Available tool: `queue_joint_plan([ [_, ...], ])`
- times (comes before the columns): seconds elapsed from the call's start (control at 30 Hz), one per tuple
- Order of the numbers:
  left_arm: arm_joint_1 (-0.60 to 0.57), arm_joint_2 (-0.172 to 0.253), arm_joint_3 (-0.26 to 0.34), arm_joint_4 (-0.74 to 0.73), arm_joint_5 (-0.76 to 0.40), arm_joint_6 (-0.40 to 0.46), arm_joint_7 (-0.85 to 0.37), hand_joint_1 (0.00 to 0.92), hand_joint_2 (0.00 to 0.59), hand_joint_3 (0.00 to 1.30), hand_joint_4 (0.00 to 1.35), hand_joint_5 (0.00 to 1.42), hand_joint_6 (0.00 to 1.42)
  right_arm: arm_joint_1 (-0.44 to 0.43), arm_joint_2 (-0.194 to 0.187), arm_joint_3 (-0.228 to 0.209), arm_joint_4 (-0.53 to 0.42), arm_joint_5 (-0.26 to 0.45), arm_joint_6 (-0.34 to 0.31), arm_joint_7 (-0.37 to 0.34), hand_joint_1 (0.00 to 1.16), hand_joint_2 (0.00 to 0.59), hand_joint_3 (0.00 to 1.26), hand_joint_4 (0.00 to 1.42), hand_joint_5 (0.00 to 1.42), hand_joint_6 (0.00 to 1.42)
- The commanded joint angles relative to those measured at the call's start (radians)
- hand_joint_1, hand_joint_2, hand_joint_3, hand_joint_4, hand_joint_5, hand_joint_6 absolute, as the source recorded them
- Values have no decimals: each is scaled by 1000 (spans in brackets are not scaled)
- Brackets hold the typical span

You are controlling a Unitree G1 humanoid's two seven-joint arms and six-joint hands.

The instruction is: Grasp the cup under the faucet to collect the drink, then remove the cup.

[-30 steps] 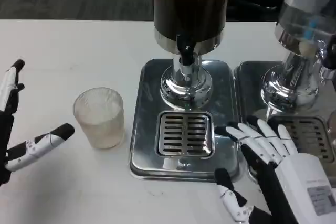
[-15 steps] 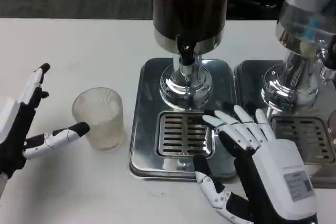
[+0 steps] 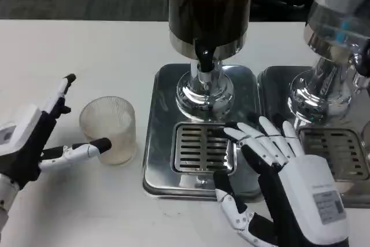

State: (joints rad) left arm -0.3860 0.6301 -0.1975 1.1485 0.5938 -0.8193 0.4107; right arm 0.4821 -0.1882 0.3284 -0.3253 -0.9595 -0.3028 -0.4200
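fingers of the left hand were spread wide and held nothing, one tip touching or just short of the cup; i could not tell which. another finger pointed up just left of the cup. that ribbed, clear cup stood upright on the white table, just left of the steel drip tray, not under the faucet. right of the cup, across the tray's grate, the right hand hovered with fingers fanned apart, empty.
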Motion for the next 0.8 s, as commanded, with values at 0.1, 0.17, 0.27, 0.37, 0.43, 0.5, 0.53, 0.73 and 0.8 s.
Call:
queue_joint_plan([
  [0.1, -48, -12, -29, 45, -17, -1, -45, 152, 0, 0, 41, 272, 254, 14, 0, 3, -25, -9, 13, -22, 380, 494, 337, 234, 121, 1],
  [0.17, -61, -23, -33, 58, -20, 1, -58, 152, 0, 0, 49, 284, 269, 17, -1, 0, -29, -8, 14, -23, 381, 494, 341, 235, 121, 1],
  [0.27, -72, -34, -34, 69, -21, 1, -60, 152, 0, 0, 54, 287, 274, 19, -1, 1, -33, -9, 19, -24, 382, 494, 348, 246, 131, 1],
  [0.37, -81, -44, -36, 76, -22, 0, -62, 152, 0, 0, 62, 298, 277, 25, -1, 2, -37, -9, 23, -25, 383, 494, 358, 253, 141, 1],
  [0.43, -88, -53, -41, 79, -19, 1, -66, 152, 0, 0, 64, 300, 278, 30, -1, 2, -40, -8, 25, -25, 383, 494, 361, 256, 144, 1],
  [0.5, -94, -58, -45, 82, -17, 1, -72, 152, 0, 0, 67, 301, 279, 35, 0, 3, -42, -9, 28, -26, 383, 492, 364, 256, 145, 1],
  [0.53, -97, -60, -48, 84, -17, 1, -73, 152, 0, 0, 68, 301, 279, 35, 0, 4, -43, -10, 30, -26, 381, 488, 368, 260, 154, 2],
  [0.73, -117, -84, -61, 95, -26, 7, -93, 153, 0, 0, 78, 314, 294, 46, 2, 6, -52, -12, 37, -29, 377, 485, 382, 273, 158, 3],
  [0.8, -122, -88, -65, 98, -28, 10, -98, 154, 2, 0, 80, 315, 295, 47, 2, 7, -53, -12, 40, -28, 375, 485, 390, 283, 169, 3],
])
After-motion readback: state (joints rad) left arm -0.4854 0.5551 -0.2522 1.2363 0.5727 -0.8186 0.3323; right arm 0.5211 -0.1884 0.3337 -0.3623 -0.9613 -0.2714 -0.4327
